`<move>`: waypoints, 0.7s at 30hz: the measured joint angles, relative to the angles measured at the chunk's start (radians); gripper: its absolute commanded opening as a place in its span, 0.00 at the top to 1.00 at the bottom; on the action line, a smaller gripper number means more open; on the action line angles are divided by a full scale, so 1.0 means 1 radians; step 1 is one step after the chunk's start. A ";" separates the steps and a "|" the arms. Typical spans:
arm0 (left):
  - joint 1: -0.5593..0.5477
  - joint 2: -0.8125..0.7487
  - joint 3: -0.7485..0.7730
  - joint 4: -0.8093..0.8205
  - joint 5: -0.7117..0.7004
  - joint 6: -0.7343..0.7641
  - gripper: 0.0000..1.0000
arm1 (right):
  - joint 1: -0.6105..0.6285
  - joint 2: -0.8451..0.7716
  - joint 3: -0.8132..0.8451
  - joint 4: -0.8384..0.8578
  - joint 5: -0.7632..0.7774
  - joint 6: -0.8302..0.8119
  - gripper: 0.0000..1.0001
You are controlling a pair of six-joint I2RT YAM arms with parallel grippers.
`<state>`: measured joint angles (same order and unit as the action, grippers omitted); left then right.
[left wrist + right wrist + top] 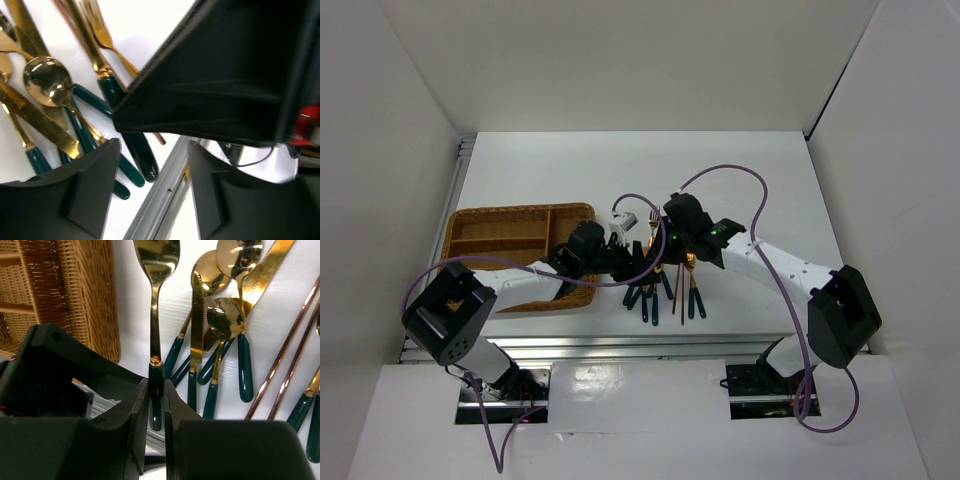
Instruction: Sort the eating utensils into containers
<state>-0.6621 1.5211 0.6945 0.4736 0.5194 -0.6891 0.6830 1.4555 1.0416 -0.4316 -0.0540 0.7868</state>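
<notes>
My right gripper is shut on the teal handle of a gold-headed utensil and holds it over the table beside the wicker tray; the head is cut off by the frame's edge. In the top view this gripper hangs over the pile of utensils. My left gripper is open and empty over the handle ends of the pile, close beside the right gripper. A gold spoon, a knife and teal handles lie under it. Reddish chopsticks lie at the pile's right.
The brown wicker tray with dividers lies left of the pile, partly under my left arm. An aluminium rail runs along the table's near edge just below the handles. White walls enclose the table on three sides.
</notes>
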 measured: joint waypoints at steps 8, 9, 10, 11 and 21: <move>-0.009 0.008 0.011 -0.044 -0.060 0.001 0.68 | 0.002 0.000 0.000 0.024 -0.015 -0.002 0.93; -0.007 0.009 0.012 -0.055 -0.069 -0.001 0.70 | 0.002 0.000 0.000 0.027 -0.015 -0.004 0.93; -0.006 0.011 0.013 -0.060 -0.076 -0.003 0.72 | 0.002 0.000 0.000 0.028 -0.014 -0.006 0.93; -0.006 0.012 0.013 -0.063 -0.081 -0.003 0.72 | 0.002 0.000 0.000 0.028 -0.015 -0.007 0.92; 0.019 0.006 0.014 -0.092 -0.100 -0.021 0.78 | 0.002 -0.036 0.000 0.014 0.006 -0.022 0.54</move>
<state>-0.6426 1.5276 0.7086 0.3813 0.4194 -0.7101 0.6849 1.4197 1.0416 -0.4171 -0.0483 0.7650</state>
